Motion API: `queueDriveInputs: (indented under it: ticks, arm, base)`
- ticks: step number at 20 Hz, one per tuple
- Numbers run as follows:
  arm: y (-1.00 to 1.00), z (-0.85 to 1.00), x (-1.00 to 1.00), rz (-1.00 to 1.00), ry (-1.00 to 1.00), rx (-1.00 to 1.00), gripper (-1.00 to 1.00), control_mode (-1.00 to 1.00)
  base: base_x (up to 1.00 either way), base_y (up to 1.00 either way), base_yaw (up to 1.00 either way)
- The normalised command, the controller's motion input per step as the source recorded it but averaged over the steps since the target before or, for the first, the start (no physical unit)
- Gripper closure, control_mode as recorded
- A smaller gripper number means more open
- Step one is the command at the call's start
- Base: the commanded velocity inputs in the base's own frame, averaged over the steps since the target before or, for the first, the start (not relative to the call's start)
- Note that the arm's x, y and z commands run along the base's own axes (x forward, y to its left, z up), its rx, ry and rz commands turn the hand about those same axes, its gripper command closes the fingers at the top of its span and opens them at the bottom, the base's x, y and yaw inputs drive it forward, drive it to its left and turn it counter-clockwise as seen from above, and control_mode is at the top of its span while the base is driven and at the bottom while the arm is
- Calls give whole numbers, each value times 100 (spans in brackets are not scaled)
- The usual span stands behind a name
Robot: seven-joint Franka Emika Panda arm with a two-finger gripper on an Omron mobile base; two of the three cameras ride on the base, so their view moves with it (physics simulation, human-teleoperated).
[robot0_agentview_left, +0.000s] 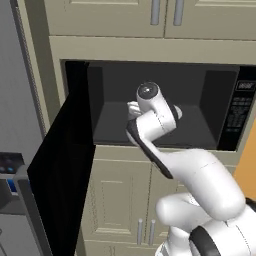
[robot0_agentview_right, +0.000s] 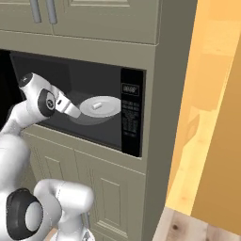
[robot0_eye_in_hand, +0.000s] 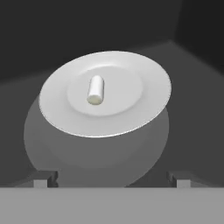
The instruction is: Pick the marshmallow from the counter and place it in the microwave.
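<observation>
The marshmallow, a small white cylinder, lies on its side in the middle of a white plate on the floor of the microwave. From the right base view the marshmallow rests on the plate in the dark cavity of the microwave. My gripper is open and holds nothing; it sits just short of the plate with its fingertips spread wide. Reaching in from the left, the gripper stops beside the plate. The counter is out of view.
The microwave's black door stands swung open to the left. Beige cabinets with grey handles sit above and below. A grey fridge stands at the left, and an orange wall at the right.
</observation>
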Motion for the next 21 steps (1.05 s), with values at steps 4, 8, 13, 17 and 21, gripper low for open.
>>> queueDriveInputs:
  ticks: [4,8,13,17,21]
  arm:
    - [-1,39,-100,10,4,0,-100,-100]
    - [-4,40,-100,17,11,0,-100,-100]
    - [-1,25,-100,23,7,0,-100,-100]
    - [0,9,-100,25,3,-2,-100,-100]
    - [0,0,-100,19,0,-3,-100,-100]
  base:
    - [0,0,0]
    - [0,0,0]
    - [0,0,0]
    - [0,0,0]
    - [0,0,0]
